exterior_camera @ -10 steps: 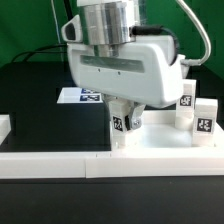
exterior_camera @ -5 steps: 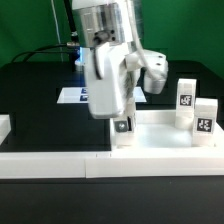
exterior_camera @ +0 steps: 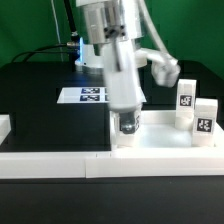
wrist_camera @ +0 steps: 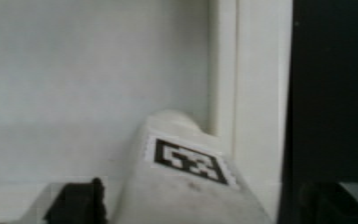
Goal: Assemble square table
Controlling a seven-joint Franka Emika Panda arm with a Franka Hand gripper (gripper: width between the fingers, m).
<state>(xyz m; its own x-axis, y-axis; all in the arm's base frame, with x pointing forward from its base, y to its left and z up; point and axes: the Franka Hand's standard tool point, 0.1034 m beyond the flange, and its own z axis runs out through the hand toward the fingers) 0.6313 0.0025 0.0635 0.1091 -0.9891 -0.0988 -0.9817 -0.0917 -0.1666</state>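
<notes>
The square table's white panel (exterior_camera: 165,140) lies on the black table at the exterior view's right. A white tagged leg peg (exterior_camera: 125,127) stands upright at the panel's near-left corner. My gripper (exterior_camera: 126,122) reaches straight down and is opening around this peg. In the wrist view the peg (wrist_camera: 197,160) and its tag sit between my fingers (wrist_camera: 78,200), over the panel (wrist_camera: 87,90) beside its raised rim. Two more tagged leg pegs (exterior_camera: 186,100) (exterior_camera: 205,115) stand at the panel's far right. The corner socket under the peg between my fingers is hidden.
The marker board (exterior_camera: 85,96) lies flat on the black surface behind the arm. A long white bar (exterior_camera: 50,160) edges the front of the surface, with a short white block (exterior_camera: 4,126) at the exterior view's left.
The hand has turned about its vertical axis around the leg peg, from broadside to the camera to edge-on. The peg stays at the same corner.
</notes>
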